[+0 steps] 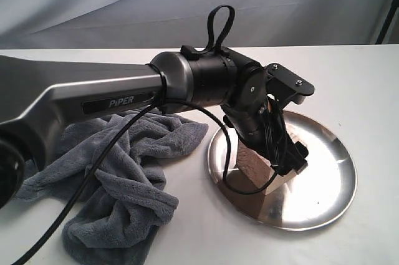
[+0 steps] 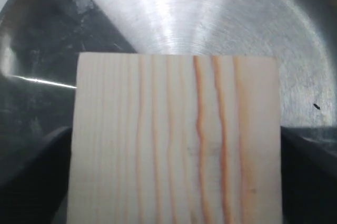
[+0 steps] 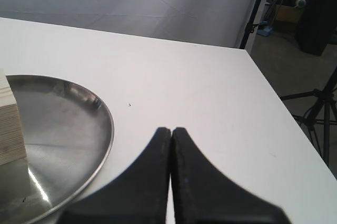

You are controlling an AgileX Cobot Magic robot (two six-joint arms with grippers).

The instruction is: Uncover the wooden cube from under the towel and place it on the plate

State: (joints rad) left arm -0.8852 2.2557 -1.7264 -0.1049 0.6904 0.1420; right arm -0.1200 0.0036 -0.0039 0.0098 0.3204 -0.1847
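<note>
The pale, straight-grained wooden cube (image 2: 176, 139) sits on the round, scratched steel plate (image 1: 324, 184), right of the crumpled plush towel (image 1: 124, 171). The left fingers (image 2: 308, 174) flank it, but whether they pinch it is unclear. The right fingers (image 3: 147, 187) are pressed together.

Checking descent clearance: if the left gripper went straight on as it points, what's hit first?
Probably the round shiny steel plate: the left gripper points down, straddling the pale wooden cube, and the plate lies right beyond. How much gap remains is unclear.
</note>
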